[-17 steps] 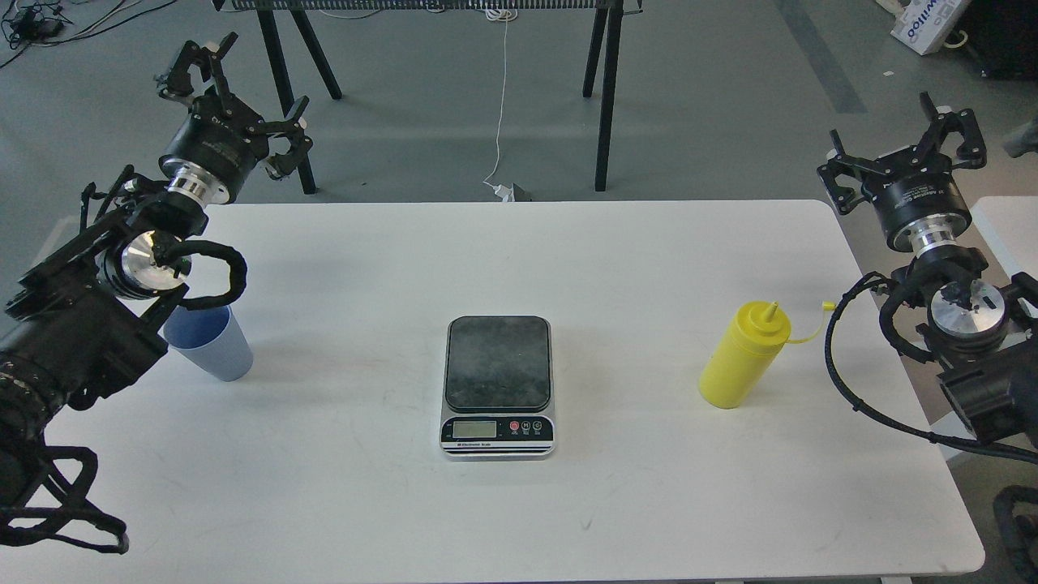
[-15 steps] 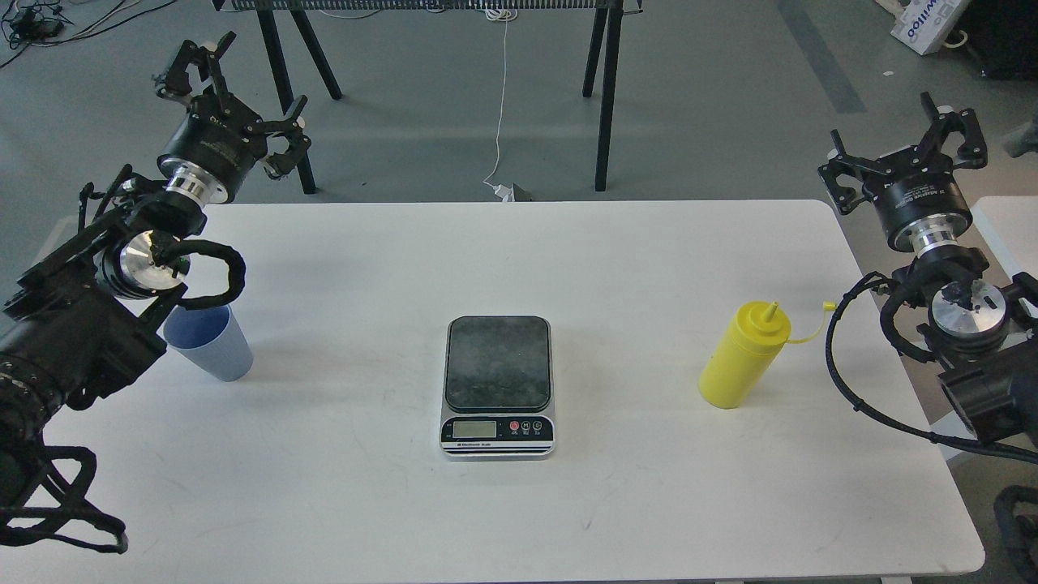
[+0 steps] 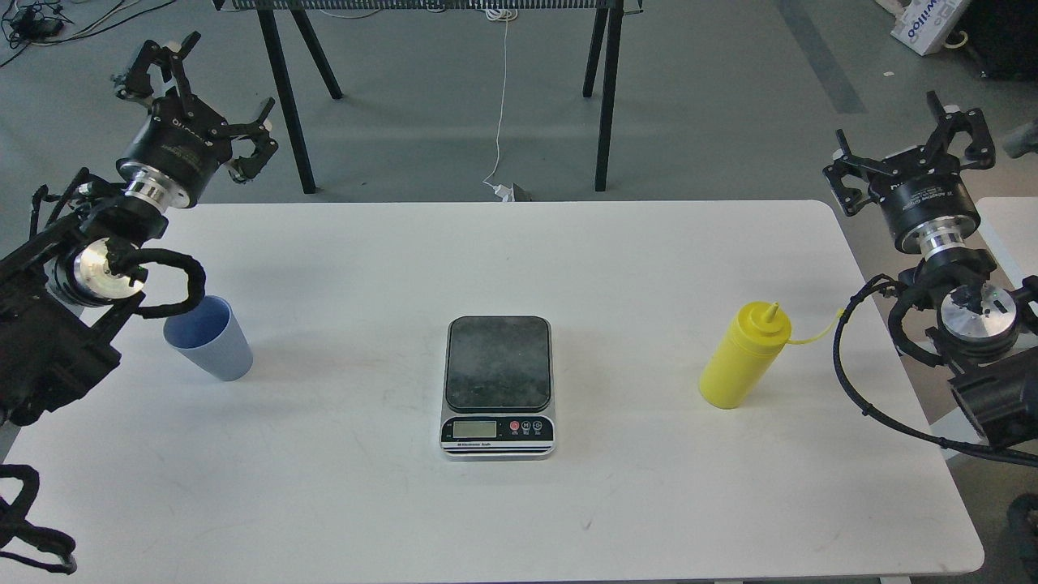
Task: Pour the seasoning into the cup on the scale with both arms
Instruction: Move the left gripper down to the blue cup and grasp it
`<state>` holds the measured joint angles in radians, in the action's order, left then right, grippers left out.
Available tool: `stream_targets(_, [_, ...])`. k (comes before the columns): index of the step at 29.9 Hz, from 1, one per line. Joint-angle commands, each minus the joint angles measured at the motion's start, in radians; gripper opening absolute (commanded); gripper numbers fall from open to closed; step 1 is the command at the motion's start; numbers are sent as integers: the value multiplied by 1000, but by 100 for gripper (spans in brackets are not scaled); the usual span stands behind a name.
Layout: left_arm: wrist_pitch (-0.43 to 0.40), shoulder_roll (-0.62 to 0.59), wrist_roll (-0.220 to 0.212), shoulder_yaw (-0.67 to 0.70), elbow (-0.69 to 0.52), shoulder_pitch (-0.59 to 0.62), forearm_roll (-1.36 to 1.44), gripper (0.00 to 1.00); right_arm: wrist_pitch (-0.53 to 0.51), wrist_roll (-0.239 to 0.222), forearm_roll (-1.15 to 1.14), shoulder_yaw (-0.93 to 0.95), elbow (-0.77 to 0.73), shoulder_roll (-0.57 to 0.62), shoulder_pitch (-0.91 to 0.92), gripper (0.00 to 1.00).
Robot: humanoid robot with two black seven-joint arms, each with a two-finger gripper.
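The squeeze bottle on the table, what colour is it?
Yellow all over; the bottle shows clearly in the head view.

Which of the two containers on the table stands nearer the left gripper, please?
The blue cup, near the table's left edge below the left gripper; the yellow bottle stands right of the scale.

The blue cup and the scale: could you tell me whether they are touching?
Apart. The head view shows the cup standing near the table's left side, with a wide stretch of bare white table between it and the scale in the middle.

Bright, even overhead light, sharp focus, soft faint shadows on the table.
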<state>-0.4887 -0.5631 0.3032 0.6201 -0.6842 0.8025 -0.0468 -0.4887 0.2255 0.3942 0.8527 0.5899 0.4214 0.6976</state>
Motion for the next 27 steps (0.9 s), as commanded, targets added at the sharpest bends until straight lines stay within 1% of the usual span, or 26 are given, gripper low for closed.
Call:
stream_targets(1, [0,-110,8,-2,-107,-36,181,100,0,0,0,2,5,16,-12,99])
stream_targets(3, [0,-147,14,4,-139,-39,310,100,0,0,0,2,10,20,-17,99])
stream_targets(7, [0,-224,51,-3,-159,-37,490,97,0,0,0,2,22,33,-18,99])
stream_targets(8, [0,-234,51,-3,-159,-37,540,95,0,0,0,2,24,34,-18,99])
stream_targets(14, [0,-294,59,-5,-181,-37,790,95,0,0,0,2,24,36,-18,99])
stream_targets(19, [0,-374,122,-6,-267,-65,1043,91,0,2,0,2,24,36,-18,99])
stream_targets(23, [2,-374,134,-14,-293,-114,1310,91,0,2,0,3,24,36,-18,99])
stream_targets(24, [36,-373,142,-26,-296,-129,1370,91,0,2,0,3,22,36,-20,99])
stream_targets(27, [184,-371,184,-97,-288,-152,1539,90,0,2,0,5,22,36,-23,99])
